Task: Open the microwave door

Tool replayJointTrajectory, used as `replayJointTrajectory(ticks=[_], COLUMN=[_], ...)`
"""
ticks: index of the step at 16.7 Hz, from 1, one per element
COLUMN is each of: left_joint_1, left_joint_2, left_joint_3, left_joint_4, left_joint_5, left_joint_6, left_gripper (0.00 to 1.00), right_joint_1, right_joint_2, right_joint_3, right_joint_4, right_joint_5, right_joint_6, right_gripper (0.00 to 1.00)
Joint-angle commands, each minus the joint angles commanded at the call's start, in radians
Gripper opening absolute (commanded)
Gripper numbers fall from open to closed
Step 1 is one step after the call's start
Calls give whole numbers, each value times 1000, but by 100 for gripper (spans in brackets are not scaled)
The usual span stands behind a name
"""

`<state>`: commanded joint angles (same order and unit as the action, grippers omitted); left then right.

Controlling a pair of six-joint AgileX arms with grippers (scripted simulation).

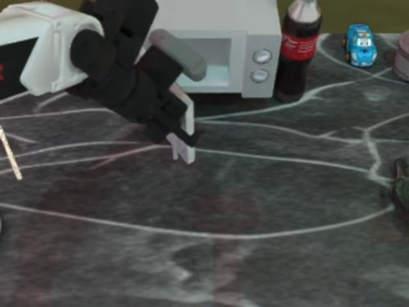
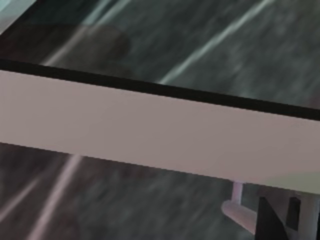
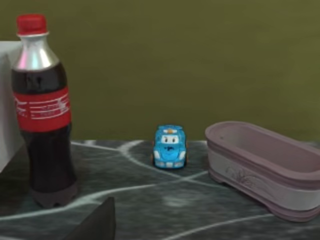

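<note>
The pale grey-white microwave (image 1: 255, 32) stands at the back of the table, its light blue interior (image 1: 214, 64) exposed. The microwave door (image 1: 186, 150) is swung out toward the front and shows edge-on as a narrow pale slab. My left gripper (image 1: 182, 135) is shut on the door near its free edge, the black arm reaching in from the upper left. In the left wrist view the door's edge (image 2: 150, 130) runs across as a broad pale band, with its bar handle (image 2: 239, 214) beside a dark fingertip (image 2: 270, 222). My right gripper (image 1: 401, 188) is parked at the table's right edge.
A cola bottle (image 1: 297, 48) stands just right of the microwave. A blue toy car (image 1: 359, 43) and a purplish tub (image 1: 402, 54) sit at the back right. A thin pale stick (image 1: 9, 153) lies at the left edge. The marbled table spreads in front.
</note>
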<state>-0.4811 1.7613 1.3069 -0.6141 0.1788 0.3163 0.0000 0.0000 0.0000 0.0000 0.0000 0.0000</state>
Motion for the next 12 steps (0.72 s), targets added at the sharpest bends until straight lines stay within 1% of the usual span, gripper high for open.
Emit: replayJointTrajectory(ticks=[4,10,12], left_joint_1=[2,61,67], left_joint_2=[-1,-30,-32], left_joint_3=[-5,-28,-33], left_joint_4=[-4,-32,-37], left_joint_5=[12,79,87], left_joint_6=[12,154,169], left_gripper=[0,0,0], right_joint_1=[0,0,0], right_joint_2=[0,0,0], right_joint_3=[0,0,0], right_joint_4=[0,0,0], right_joint_5=[0,0,0], right_joint_6=[0,0,0], right_gripper=[100,100,100])
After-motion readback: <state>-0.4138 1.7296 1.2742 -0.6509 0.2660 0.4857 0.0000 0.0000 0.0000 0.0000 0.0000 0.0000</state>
